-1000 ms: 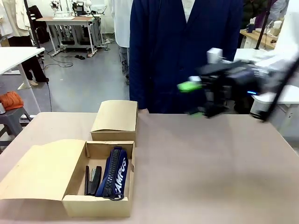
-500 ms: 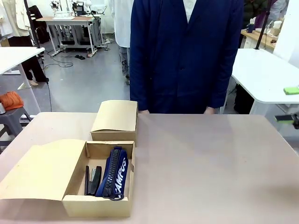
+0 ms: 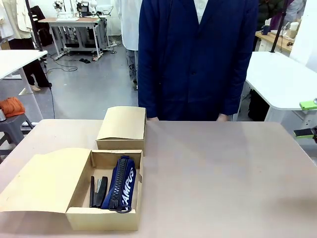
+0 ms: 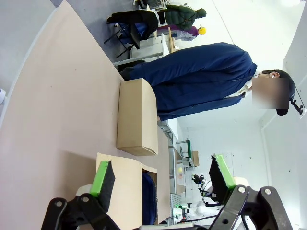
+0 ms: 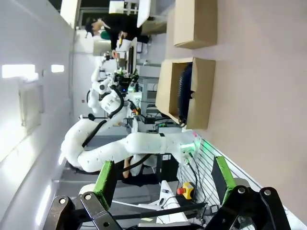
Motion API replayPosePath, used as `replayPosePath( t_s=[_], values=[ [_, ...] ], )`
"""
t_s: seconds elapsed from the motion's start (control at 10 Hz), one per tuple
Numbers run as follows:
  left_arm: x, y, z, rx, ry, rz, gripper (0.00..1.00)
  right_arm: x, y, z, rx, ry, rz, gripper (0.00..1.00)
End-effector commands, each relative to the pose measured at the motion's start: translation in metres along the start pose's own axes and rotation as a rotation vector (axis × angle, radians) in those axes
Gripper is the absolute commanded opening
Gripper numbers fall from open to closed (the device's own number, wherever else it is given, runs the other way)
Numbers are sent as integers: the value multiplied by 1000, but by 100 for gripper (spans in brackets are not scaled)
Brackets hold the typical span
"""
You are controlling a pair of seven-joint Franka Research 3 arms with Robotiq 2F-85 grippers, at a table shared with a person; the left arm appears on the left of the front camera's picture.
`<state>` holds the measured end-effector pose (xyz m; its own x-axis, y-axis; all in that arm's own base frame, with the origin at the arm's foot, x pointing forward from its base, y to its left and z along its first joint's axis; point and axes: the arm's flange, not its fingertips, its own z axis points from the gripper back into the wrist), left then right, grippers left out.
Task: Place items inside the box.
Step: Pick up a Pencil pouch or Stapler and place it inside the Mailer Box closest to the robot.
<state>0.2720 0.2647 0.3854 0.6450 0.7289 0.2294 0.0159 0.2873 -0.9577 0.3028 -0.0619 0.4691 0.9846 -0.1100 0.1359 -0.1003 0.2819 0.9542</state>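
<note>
Right claw (image 3: 308, 119) withdrawn to table's right edge, spread, empty, box (image 3: 106, 191) unchanged

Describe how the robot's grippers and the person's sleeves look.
Each gripper, left and right, has black linkage fingers with round silver bolts and bright green pads. The right wrist view shows the left arm: glossy white, rounded segments, a green light at its joint. The person's sleeves are long, dark navy.

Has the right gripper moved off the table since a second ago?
Yes. The right gripper has pulled back rightward, from in front of the person to the picture's right edge, beyond the table. Its jaws stand open.
</note>
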Motion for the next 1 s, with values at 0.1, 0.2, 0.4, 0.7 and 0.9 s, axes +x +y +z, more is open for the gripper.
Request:
replayPosePath(
  t_s=[0.1,0.2,0.4,0.7,0.9],
  values=[
    [-4,0,3,-9,8,-16,100,0,4,1,29,-8,11,100],
    [-4,0,3,-9,8,-16,100,0,4,1,29,-8,11,100],
    [-4,0,3,-9,8,-16,100,0,4,1,29,-8,11,100],
    [-8,-59,5,-141,-30,-351,100,0,4,1,29,-8,11,100],
    [-59,-116,-34,-347,83,-1035,100,0,4,1,29,-8,11,100]
  ],
)
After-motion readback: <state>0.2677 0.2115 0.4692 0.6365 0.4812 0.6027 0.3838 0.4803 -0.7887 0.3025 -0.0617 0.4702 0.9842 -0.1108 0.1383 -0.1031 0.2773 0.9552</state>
